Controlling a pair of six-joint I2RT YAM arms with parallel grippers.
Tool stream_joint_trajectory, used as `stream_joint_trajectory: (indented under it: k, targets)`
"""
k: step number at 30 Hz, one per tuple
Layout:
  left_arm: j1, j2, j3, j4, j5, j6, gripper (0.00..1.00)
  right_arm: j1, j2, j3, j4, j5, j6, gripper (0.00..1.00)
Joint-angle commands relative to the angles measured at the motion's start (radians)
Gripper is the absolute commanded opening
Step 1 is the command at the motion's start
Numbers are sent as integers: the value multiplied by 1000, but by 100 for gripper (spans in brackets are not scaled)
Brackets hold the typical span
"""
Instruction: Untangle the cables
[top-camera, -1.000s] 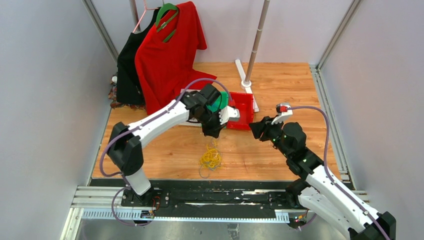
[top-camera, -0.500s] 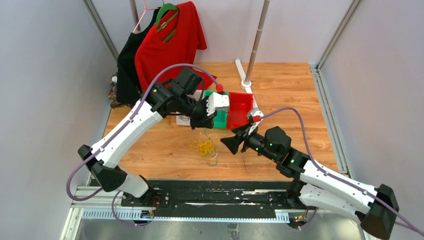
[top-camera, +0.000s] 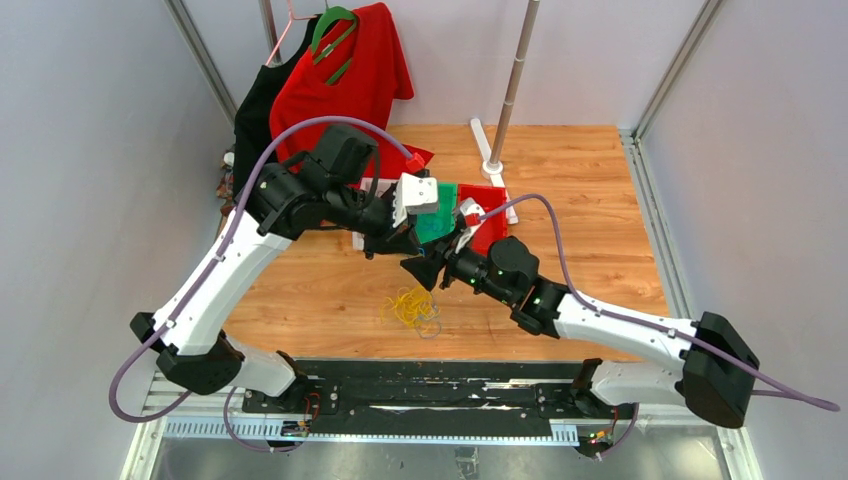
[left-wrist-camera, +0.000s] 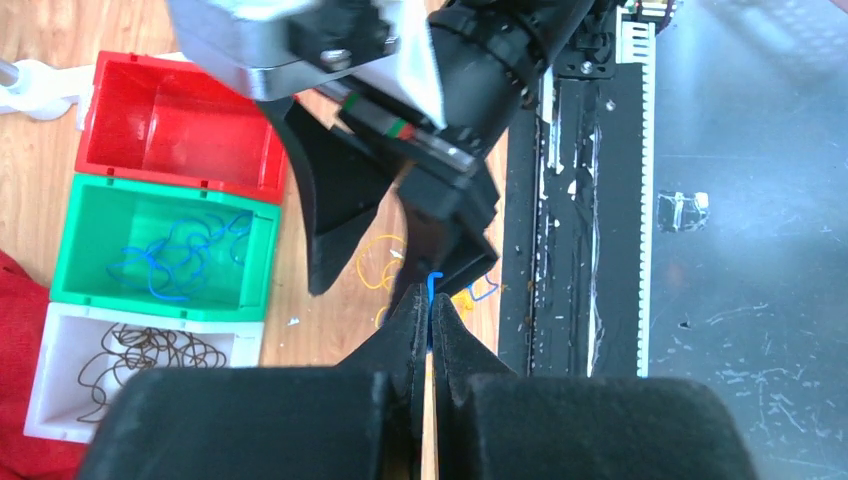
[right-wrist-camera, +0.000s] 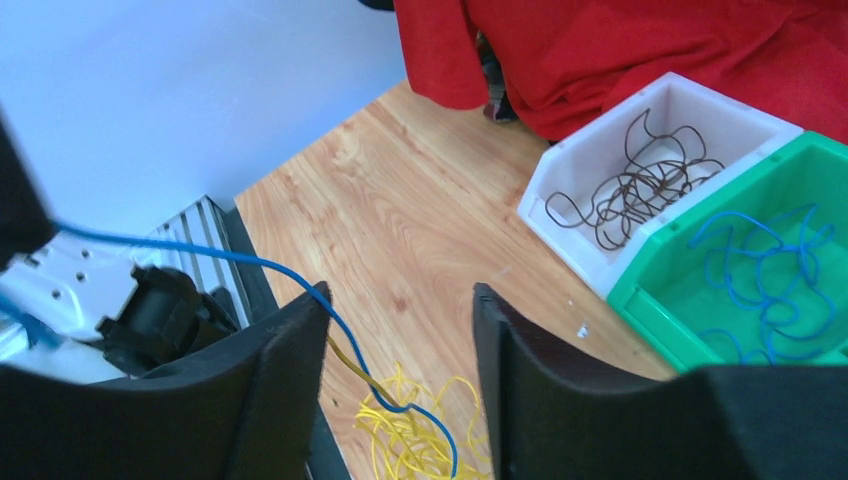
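My left gripper (left-wrist-camera: 432, 300) is shut on the end of a blue cable (left-wrist-camera: 434, 283); in the top view it (top-camera: 387, 242) hovers above the table, in front of the bins. That blue cable (right-wrist-camera: 240, 262) runs slack past the left finger of my right gripper (right-wrist-camera: 398, 295) and down into the yellow cable bundle (right-wrist-camera: 410, 432). The right gripper is open and empty, with the cable passing beside its left finger. From above, the right gripper (top-camera: 420, 268) is over the yellow bundle (top-camera: 412, 308), close to the left gripper.
Three bins stand in a row: a white bin (right-wrist-camera: 590, 150) with brown cables (right-wrist-camera: 640, 185), a green bin (right-wrist-camera: 690, 325) with blue cables (right-wrist-camera: 765, 270), and a red bin (left-wrist-camera: 180, 125). Red and black clothes (top-camera: 330, 110) hang at the back left. A pole stand (top-camera: 495, 165) is behind the bins.
The left gripper has moved left and back from above the bundle, with the blue cable. The right gripper has swung left to sit close beside it over the yellow bundle.
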Motion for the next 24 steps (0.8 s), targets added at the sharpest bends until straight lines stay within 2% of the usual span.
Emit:
stream_joint_trajectory:
  k: [1, 6, 10, 20, 24]
  targets:
    - [-1, -23, 49, -31, 48, -39, 0, 10, 60, 57, 102, 58, 76, 49]
    - [-1, -31, 97, -60, 70, -43, 1, 10, 103, -19, 180, 115, 135, 36]
    - [-1, -27, 160, -61, 78, -60, 0, 10, 138, -53, 175, 123, 168, 31]
    - [0, 66, 529, -58, 63, -81, 0, 10, 264, -108, 190, 136, 241, 30]
    - [-2, 85, 617, -57, 62, -79, 0, 11, 293, -123, 186, 132, 259, 31]
